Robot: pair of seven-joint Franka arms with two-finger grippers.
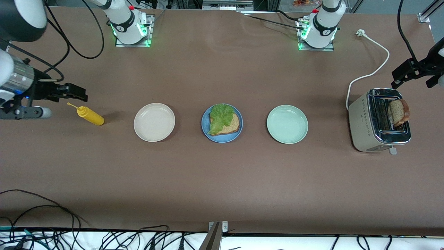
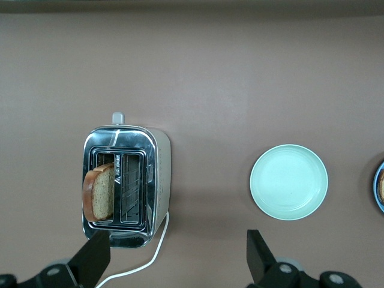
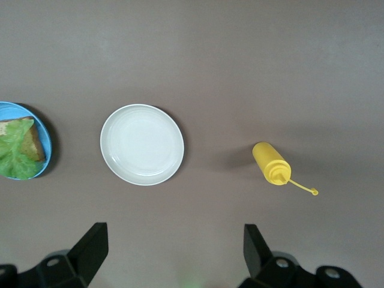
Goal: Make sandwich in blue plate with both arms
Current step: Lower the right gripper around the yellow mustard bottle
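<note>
In the front view you see the blue plate [image 1: 222,139] in the middle of the tabletop [image 1: 222,180], between a beige plate [image 1: 154,122] toward the right arm's end and a mint-green plate [image 1: 287,124] toward the left arm's end. On the blue plate lies one bread slice [image 1: 231,125] with a lettuce leaf [image 1: 220,117] over it; the leaf's long axis runs slantwise, its broad ruffled end toward the robots' bases, and it hides much of the slice. A second bread slice [image 1: 399,112] stands on edge in a slot of the toaster [image 1: 378,121] at the left arm's end, its lower part hidden inside. The right end effector [image 1: 74,93] hangs over the tabletop beside a yellow squeeze bottle [image 1: 90,116], which stands upright with its nozzle pointing up. The left end effector [image 1: 404,74] hangs above the toaster, its arm cut off at the frame edge.

In the left wrist view you look straight down on the toaster [image 2: 156,174], the upright slice [image 2: 99,192] and the mint-green plate [image 2: 289,182]. The left end effector [image 2: 177,252] has its fingers [image 2: 93,255] spread wide, holding nothing. Only a sliver of the blue plate [image 2: 380,186] shows.

In the right wrist view the right end effector's [image 3: 174,249] fingers [image 3: 90,246] are likewise spread and empty, above the beige plate [image 3: 142,144] and the bottle [image 3: 273,163]. The blue plate [image 3: 43,129] is cut off at the edge, with part of the lettuce [image 3: 15,156] showing.
</note>
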